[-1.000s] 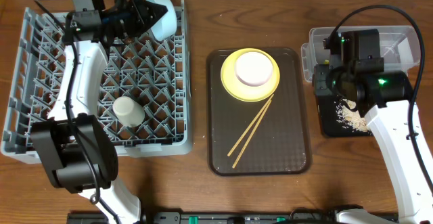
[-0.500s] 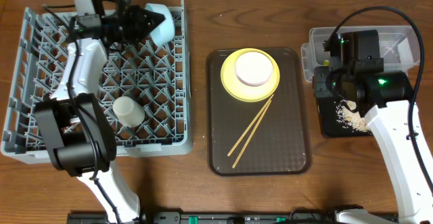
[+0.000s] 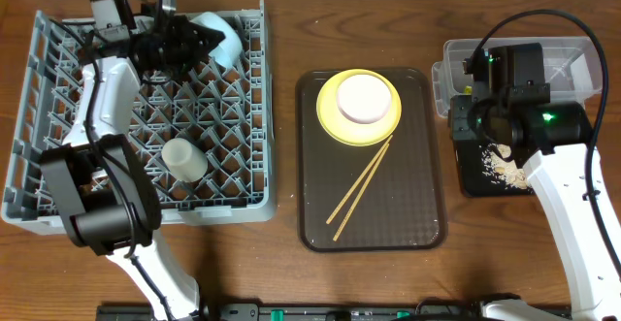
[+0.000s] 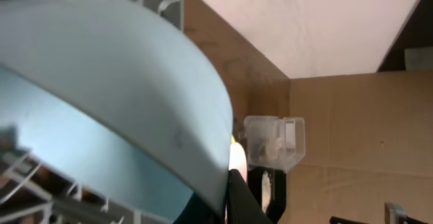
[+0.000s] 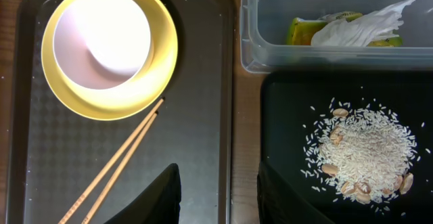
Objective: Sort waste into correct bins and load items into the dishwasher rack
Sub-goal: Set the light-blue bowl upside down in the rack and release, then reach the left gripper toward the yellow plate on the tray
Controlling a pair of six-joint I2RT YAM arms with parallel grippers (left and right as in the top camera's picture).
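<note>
Currently left pincer [image 3: 206, 40] clasps light-blue bowl [image 3: 229, 40].

Two bowls are in view: one light-blue bowl [image 3: 215, 38] at the left gripper [image 3: 199, 38] and one white bowl [image 5: 101, 38] ahead-left of the right gripper [image 5: 226, 197]. There is also one yellow plate [image 5: 162, 68], one cream cup [image 3: 183, 158] and two chopsticks [image 5: 115, 166]. There is one rack [image 3: 250, 127], one brown serving tray [image 5: 203, 136] and two bins, a clear tub [image 5: 254, 41] and a black tray [image 5: 284, 116]. Ahead-right of the right gripper lie one wrapper [image 5: 365, 29], one snack packet [image 5: 302, 31] and one rice heap [image 5: 365, 149].
</note>
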